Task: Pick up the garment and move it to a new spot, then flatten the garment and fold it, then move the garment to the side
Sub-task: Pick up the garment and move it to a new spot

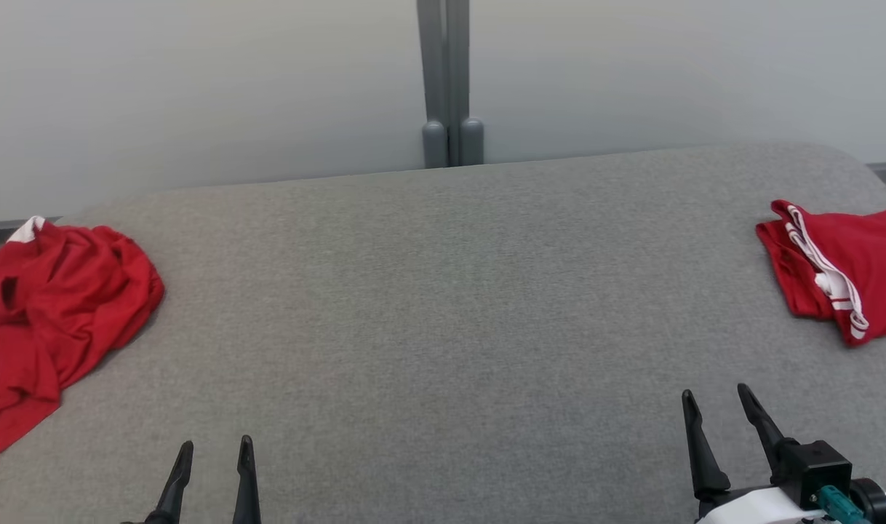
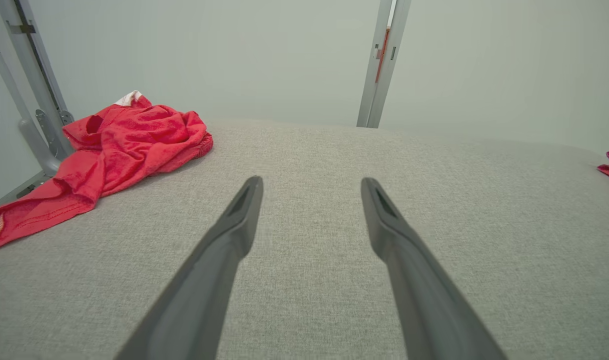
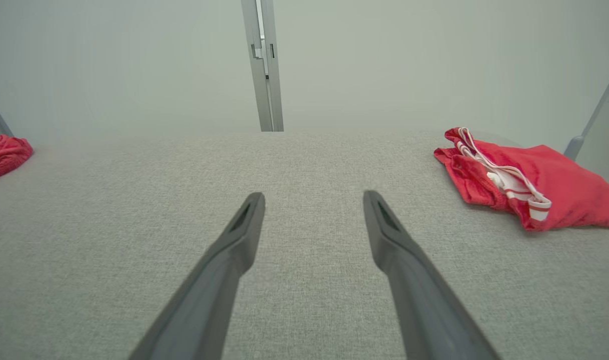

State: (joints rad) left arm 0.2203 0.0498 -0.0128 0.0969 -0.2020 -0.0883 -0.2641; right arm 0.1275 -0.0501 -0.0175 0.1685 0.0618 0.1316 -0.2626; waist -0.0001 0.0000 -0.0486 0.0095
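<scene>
Two grippers point forward over the near part of the grey fabric surface [image 1: 443, 306]: the left gripper [image 1: 217, 442] and the right gripper [image 1: 714, 391], each with fingers spread apart and nothing between them. Farther off, well apart from the left gripper and out to its left, the crumpled red garment [image 1: 65, 291] lies at the surface's left edge. A folded red garment [image 1: 850, 269] lies at the right edge.

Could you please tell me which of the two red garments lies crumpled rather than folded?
The left garment, a loose rumpled heap with one end trailing; the right garment lies neatly folded, white stripes showing.
</scene>
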